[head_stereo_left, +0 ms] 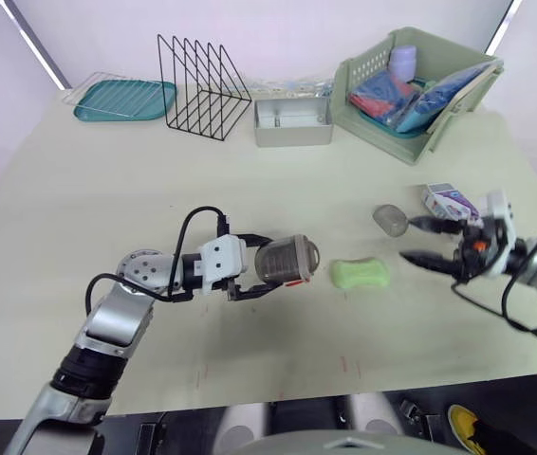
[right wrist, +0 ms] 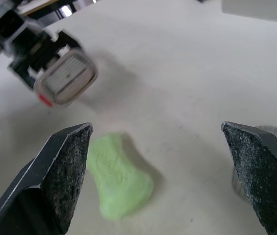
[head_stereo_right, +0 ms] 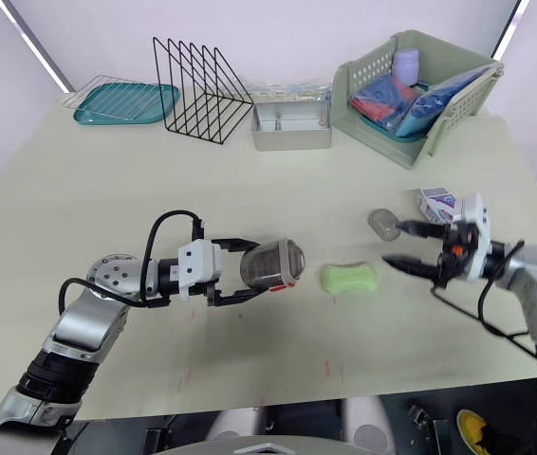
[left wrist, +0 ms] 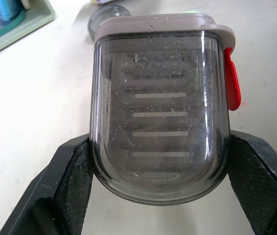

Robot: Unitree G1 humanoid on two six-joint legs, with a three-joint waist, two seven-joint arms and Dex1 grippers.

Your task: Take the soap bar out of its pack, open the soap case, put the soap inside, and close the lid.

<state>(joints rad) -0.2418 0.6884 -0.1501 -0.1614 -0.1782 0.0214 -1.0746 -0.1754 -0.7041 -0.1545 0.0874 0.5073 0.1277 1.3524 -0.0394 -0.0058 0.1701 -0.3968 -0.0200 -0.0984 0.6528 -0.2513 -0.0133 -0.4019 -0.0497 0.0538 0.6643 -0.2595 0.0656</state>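
Note:
My left gripper is shut on the grey translucent soap case, held on its side just above the table at front centre. The case sits between both pads, its red latch on one side. A bare green soap bar lies flat on the table just right of the case. My right gripper stands open to the right of the soap, fingers pointing at it; the soap lies near one of its fingertips. A grey lid-like piece and the soap pack lie behind that gripper.
Along the table's far edge stand a teal tray, a black wire rack, a metal tin and a green basket full of items. The table's right edge runs close to my right arm.

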